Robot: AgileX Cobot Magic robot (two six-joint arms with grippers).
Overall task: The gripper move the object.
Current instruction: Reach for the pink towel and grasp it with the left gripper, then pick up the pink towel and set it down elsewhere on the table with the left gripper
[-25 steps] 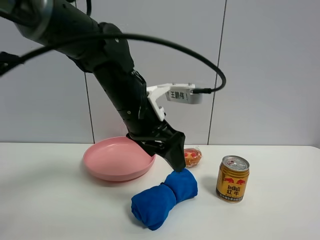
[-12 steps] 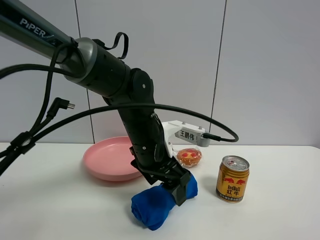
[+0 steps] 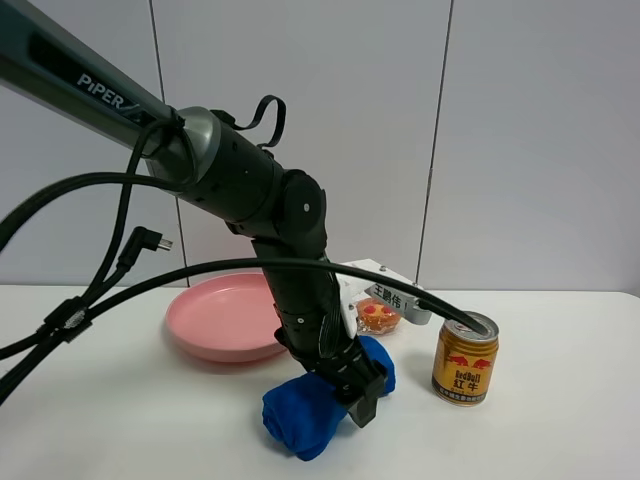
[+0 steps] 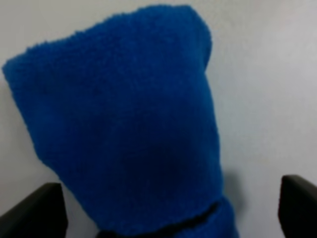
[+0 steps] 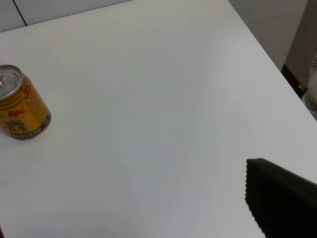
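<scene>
1. Layout. The white table (image 3: pixel 100 420) carries all items. The left arm (image 3: pixel 240 190) reaches down to its centre. The pink plate (image 3: pixel 220 320) sits at the rear. The rolled blue towel (image 3: pixel 300 420) lies on the table just in front of the plate, with the can (image 3: pixel 465 358) near it but apart, on the right of the exterior view. A small snack cup (image 3: pixel 380 315) stands behind the towel.

2. Grippers. The left gripper (image 3: pixel 362 392) is down at the towel's middle. In the left wrist view its 2 fingers (image 4: pixel 32 210) are spread wide, 1 on either side of the roll, and nothing is pinched yet. Only 1 dark finger of the right gripper (image 5: pixel 277 203) shows, but it is open.

3. Step in hand (judged): grasp the towel, the likely object.
- Keep the roll centred between the fingers.
- Lower until the tips are close to the table.
- Close firmly, since soft cloth compresses and can slip.
- Lift straight up, clear of the can.

4. Markings. The arm reads "PiPER". The can reads "RedBull" above "红牛". A white tag on the wrist camera mount carries Chinese characters, apparently "王鹏伟".
</scene>
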